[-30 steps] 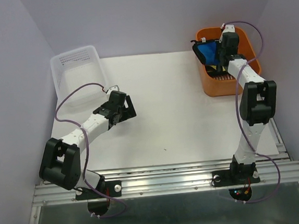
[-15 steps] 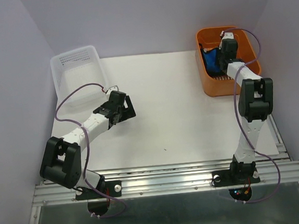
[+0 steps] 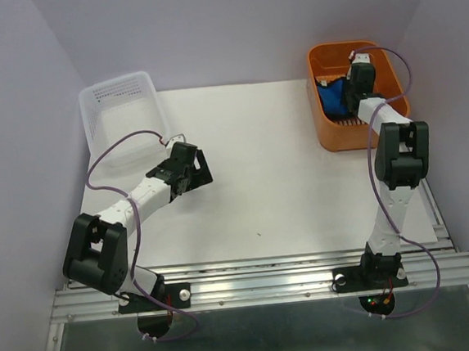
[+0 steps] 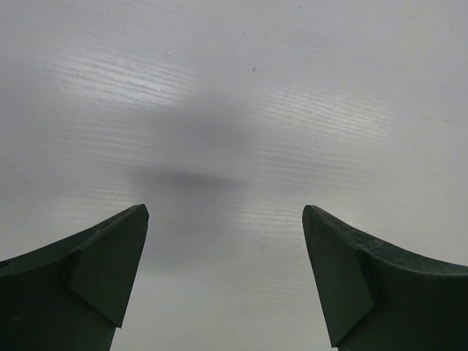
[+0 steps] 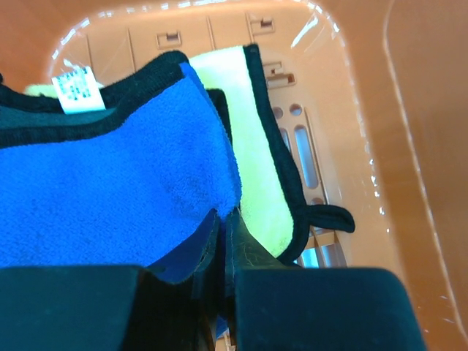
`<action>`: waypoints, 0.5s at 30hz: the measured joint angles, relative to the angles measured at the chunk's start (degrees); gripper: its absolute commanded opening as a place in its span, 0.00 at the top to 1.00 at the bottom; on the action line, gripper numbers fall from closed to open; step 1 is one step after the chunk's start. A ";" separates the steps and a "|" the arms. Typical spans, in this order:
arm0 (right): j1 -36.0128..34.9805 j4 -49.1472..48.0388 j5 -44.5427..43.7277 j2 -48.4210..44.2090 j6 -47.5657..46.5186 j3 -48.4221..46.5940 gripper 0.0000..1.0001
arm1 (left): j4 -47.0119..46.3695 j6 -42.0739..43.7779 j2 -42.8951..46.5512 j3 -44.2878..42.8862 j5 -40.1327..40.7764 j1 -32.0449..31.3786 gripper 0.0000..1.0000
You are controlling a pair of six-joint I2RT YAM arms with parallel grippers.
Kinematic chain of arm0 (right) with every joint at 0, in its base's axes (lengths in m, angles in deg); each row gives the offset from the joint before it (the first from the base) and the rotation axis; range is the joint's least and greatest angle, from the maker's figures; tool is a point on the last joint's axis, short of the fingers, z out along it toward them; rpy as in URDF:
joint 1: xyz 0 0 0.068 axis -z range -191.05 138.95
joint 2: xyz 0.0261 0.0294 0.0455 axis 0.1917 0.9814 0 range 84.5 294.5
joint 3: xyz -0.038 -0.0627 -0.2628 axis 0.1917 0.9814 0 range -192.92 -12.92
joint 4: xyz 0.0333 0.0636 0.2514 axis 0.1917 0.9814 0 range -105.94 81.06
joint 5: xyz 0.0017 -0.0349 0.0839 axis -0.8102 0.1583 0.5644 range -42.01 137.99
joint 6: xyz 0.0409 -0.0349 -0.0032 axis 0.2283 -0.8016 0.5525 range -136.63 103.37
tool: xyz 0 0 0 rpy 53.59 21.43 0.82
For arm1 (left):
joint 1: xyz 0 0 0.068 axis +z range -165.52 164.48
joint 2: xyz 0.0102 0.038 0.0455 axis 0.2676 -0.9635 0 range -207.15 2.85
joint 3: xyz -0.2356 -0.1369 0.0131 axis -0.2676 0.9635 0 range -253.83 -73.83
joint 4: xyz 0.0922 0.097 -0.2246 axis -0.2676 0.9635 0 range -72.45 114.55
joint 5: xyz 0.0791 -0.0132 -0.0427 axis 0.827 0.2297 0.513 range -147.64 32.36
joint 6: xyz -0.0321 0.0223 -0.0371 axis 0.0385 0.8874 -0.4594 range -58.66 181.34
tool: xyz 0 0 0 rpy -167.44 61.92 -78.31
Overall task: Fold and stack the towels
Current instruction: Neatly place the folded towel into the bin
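The blue towel (image 5: 110, 183) with dark edging and a white tag lies in the orange bin (image 3: 378, 122), on top of the yellow towel (image 5: 256, 161). It also shows in the top view (image 3: 335, 98). My right gripper (image 5: 228, 219) is down inside the bin and shut on a fold of the blue towel. The purple towel is not in view. My left gripper (image 4: 225, 219) is open and empty just above the bare white table (image 3: 266, 164), left of centre in the top view (image 3: 204, 172).
A white mesh basket (image 3: 122, 115) stands at the back left of the table. The orange bin's walls (image 5: 409, 110) close in around my right gripper. The table's front edge meets a metal rail (image 3: 260, 280).
My right gripper has gone down into the orange bin with the blue towel, which had been lifted above the rim. The left arm has not moved.
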 measured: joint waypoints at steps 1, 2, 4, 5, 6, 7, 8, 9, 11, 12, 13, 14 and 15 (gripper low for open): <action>0.00 0.15 0.00 0.17 -0.04 0.00 0.91 | 0.00 0.00 -0.09 0.00 -0.02 0.00 0.01; 0.00 0.28 0.00 0.46 -0.04 0.00 0.86 | 0.00 0.00 -0.22 0.00 -0.02 0.00 0.01; 0.00 0.61 0.02 0.76 -0.11 0.00 0.66 | 0.00 0.00 -0.35 0.00 -0.04 0.00 0.01; 0.00 0.90 0.02 0.83 -0.02 0.00 0.61 | 0.00 0.00 -0.37 0.00 -0.04 0.00 0.01; 0.00 1.25 -0.07 0.83 0.33 0.00 0.52 | 0.00 0.00 -0.37 0.00 -0.07 0.00 0.01; 0.00 1.33 -0.09 0.83 0.33 0.00 0.47 | 0.00 -0.02 -0.37 0.00 -0.11 0.00 0.01; 0.00 1.33 -0.07 0.83 0.44 0.00 0.46 | 0.00 0.00 -0.37 -0.02 -0.20 0.00 0.01; 0.02 1.36 -0.17 0.83 0.46 -0.02 0.45 | 0.02 0.00 -0.37 -0.02 -0.24 0.00 0.01; 0.02 1.81 -0.31 0.83 1.14 -0.11 0.39 | 0.00 0.00 -0.37 -0.02 -0.39 0.00 0.01; 0.02 2.25 -0.59 0.83 1.44 -0.31 0.38 | 0.00 0.00 -0.37 -0.02 -0.50 0.00 0.01; 0.02 2.93 -0.87 0.83 1.62 -0.66 0.35 | 0.00 0.00 -0.37 -0.02 -0.61 0.00 0.01; 0.02 3.78 -1.20 0.83 1.75 -1.36 0.32 | 0.00 0.00 -0.35 -0.02 -0.72 0.00 0.01; 0.02 4.28 -1.36 0.83 1.95 -1.86 0.30 | -0.02 0.00 -0.35 -0.02 -0.79 0.00 0.01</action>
